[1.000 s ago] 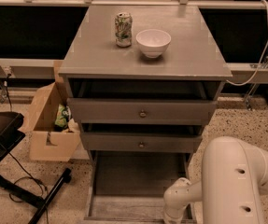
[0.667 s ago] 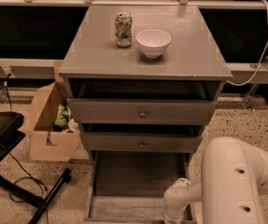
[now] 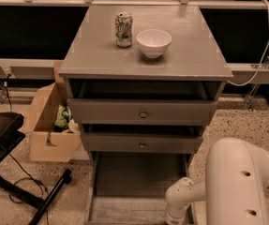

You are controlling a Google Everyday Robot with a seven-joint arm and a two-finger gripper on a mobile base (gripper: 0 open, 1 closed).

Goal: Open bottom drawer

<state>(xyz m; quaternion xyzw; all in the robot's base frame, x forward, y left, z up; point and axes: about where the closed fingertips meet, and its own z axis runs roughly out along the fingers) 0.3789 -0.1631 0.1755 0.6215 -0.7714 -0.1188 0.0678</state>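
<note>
We found the bottom drawer (image 3: 134,177) standing far out from the cabinet, below the two other grey drawers. Its deep grey inside lay open to view from the cabinet face down to the lower edge of the camera view. Its flat front and knob fell below that edge, so we could not see them.

The robot's white arm (image 3: 239,182) came in from the lower right, and its wrist (image 3: 178,203) dipped down beside the drawer's right wall, near the front. The gripper itself lay out of view below the lower edge, presumably at the drawer's front. We could not tell whether it was clasping the knob or had let go.

The middle drawer (image 3: 110,143) and the top drawer (image 3: 106,111) each showed a round knob and a dark gap above the front. On the cabinet top (image 3: 92,55) a can (image 3: 123,29) stood just beside a white bowl (image 3: 153,42). A cardboard box (image 3: 45,144) sat on the floor to the cabinet's left.

We judged the task to be done, or very nearly so — the drawer was open wide enough to show most of its floor. What was left, as far as we could judge, was small: just drawing the arm clear of the drawer.
</note>
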